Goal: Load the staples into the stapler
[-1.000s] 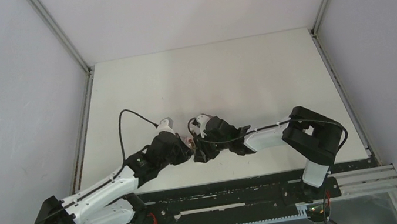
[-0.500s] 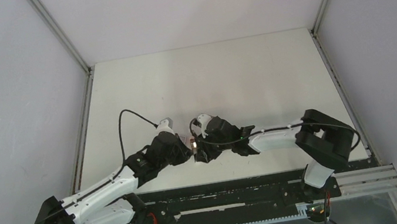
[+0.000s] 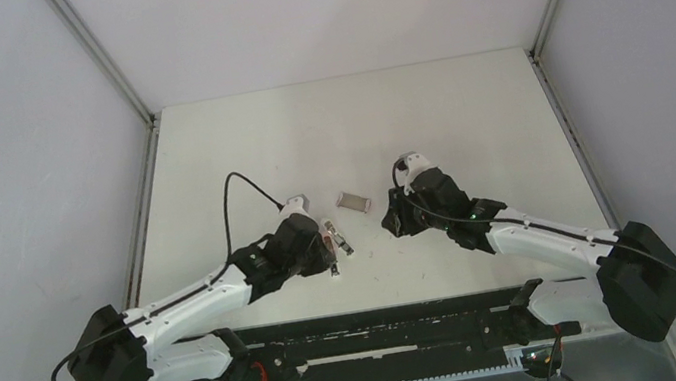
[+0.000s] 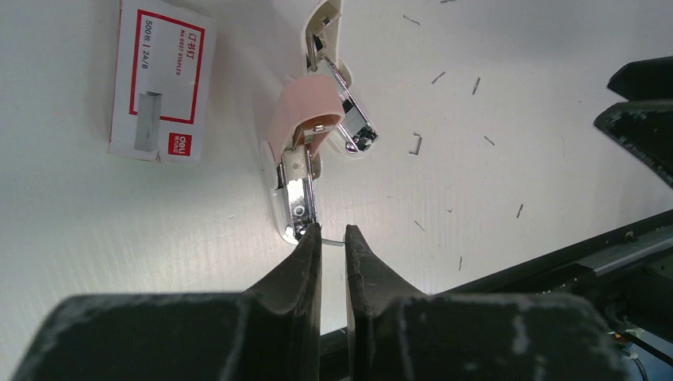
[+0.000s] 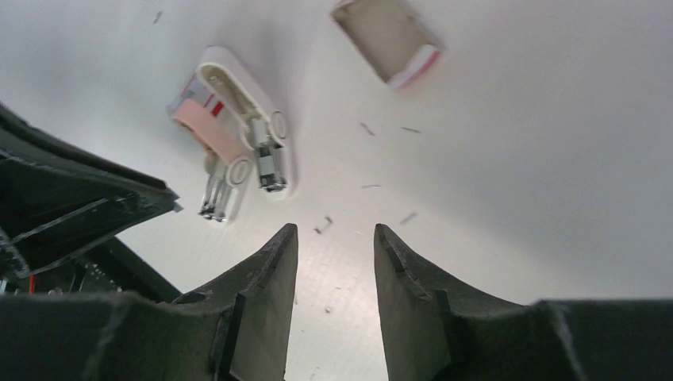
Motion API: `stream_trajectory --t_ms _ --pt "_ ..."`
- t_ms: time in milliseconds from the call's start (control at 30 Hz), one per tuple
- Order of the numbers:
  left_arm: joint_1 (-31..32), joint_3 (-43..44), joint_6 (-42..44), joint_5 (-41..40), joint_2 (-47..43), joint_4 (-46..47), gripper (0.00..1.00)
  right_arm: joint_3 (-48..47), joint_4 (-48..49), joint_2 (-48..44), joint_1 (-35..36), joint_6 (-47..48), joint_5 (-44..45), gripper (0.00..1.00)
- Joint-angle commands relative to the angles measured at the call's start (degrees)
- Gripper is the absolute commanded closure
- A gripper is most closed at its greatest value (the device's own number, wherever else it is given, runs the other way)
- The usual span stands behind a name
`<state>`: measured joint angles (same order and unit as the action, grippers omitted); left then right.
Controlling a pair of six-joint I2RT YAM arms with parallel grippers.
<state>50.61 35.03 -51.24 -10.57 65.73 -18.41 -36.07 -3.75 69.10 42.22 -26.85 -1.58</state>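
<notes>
stapler (image 4: 305, 111) lies open on tabletop (image 3: 444, 114) | staple box (image 4: 163, 79) beside it | left jaws almost closed, at its metal tip | right jaws open, empty

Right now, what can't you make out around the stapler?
- Stapler magazine: left wrist view, glare on metal; loaded or not unclear.
- Staple box contents: left wrist view shows only its printed face.
</notes>
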Motion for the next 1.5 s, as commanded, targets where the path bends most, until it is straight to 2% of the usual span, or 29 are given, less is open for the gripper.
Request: stream_trajectory --t_ms 0,367,1467 --pt "0.75 3.79 0.67 -1.76 1.69 -0.65 0.98 0.94 -0.99 -3.31 -1.94 -0.28 1.23 0.6" --pt "1.86 6.25 0.09 -3.39 5.49 -3.43 0.98 2.01 -0.65 -4.4 -2.84 -0.51 0.54 0.6" --pt "2.12 7.29 0.05 -2.46 10.3 -3.29 1.0 2.31 0.14 -2.95 -3.53 -1.07 -0.57 0.6"
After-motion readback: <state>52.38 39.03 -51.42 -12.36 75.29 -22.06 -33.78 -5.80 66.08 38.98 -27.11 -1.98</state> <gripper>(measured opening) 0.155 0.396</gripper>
